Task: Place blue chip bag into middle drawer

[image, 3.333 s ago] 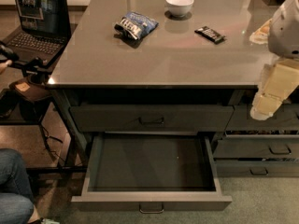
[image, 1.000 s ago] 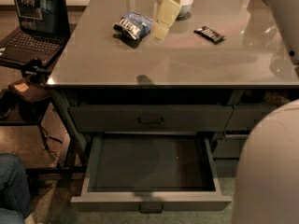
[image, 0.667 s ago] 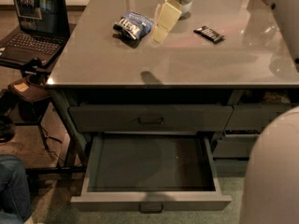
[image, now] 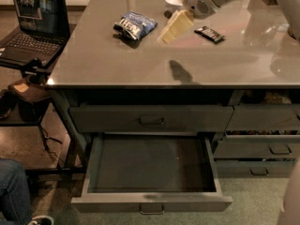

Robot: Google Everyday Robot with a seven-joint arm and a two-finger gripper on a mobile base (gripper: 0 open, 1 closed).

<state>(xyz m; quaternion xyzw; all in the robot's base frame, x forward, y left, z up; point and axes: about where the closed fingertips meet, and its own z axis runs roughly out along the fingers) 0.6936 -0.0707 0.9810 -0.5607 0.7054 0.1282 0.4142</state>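
Observation:
The blue chip bag (image: 134, 26) lies crumpled on the grey table top, back left of centre. My gripper (image: 174, 28) hangs above the table just right of the bag, its pale fingers pointing down-left toward it, with nothing in it. A gap remains between it and the bag. The middle drawer (image: 152, 164) stands pulled out below the table front, its dark floor bare.
A black candy bar wrapper (image: 209, 33) lies right of the gripper, a white bowl (image: 172, 0) behind it. An open laptop (image: 33, 21) sits on a side stand at left. A person's leg (image: 13, 196) is at the bottom left. Closed drawers (image: 262, 118) sit at right.
My arm has swung in from the right side across the table, and the gripper now hangs closer to the bag than at first.

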